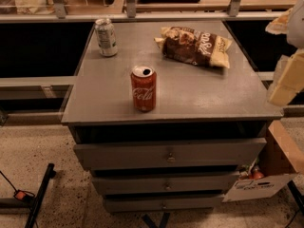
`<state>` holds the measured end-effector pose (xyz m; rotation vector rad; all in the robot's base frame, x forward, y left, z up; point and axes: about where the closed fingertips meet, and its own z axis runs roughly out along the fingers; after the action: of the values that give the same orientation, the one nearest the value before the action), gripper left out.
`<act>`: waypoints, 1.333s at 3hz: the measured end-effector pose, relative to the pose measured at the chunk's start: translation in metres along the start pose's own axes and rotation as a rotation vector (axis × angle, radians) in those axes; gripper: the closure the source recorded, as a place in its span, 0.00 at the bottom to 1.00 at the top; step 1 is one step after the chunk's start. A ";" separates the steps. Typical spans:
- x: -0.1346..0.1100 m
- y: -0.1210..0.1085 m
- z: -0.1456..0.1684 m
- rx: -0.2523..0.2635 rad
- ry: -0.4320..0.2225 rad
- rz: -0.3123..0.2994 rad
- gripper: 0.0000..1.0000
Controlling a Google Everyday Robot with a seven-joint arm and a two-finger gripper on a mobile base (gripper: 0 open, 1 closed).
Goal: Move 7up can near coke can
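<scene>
The 7up can [105, 37] is silvery-white and stands upright at the back left corner of the grey cabinet top [109, 99]. The coke can [143, 88] is red and stands upright near the front middle of the top, well apart from the 7up can. My gripper [286, 80] shows as pale cream parts at the right edge of the view. It is beside the cabinet's right side, far from both cans and holding nothing that I can see.
A brown and yellow chip bag [194, 45] lies at the back right of the top. The cabinet has drawers [168, 153] below. A cardboard box [266, 175] sits on the floor at the right. A black stand leg [40, 194] is at the lower left. A railing [142, 13] runs behind.
</scene>
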<state>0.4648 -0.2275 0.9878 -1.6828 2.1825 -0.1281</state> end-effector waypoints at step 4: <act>-0.076 -0.186 0.076 0.162 -0.437 0.021 0.00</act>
<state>0.6769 -0.1958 0.9917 -1.4389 1.8121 0.0635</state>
